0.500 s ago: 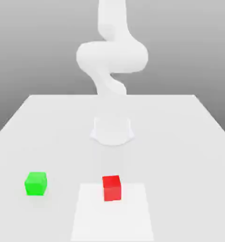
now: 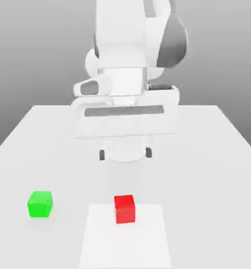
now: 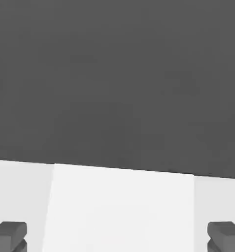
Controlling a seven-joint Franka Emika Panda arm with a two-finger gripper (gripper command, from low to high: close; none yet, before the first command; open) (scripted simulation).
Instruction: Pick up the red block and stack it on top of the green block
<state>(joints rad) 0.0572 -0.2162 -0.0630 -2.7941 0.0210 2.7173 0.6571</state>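
Red block (image 2: 124,208): set on the surface (image 2: 211,157), unheld. Green block (image 2: 40,204): well apart, stacking base. Gripper (image 2: 124,154): raised, fingers (image 3: 8,235) spread apart for approach.

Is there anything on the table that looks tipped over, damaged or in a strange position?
Nothing stands out. The red block sits flat on the paler square patch of the table, and the green block sits flat, apart from it, toward the exterior view's left. The end effector hangs open above the table, holding nothing.
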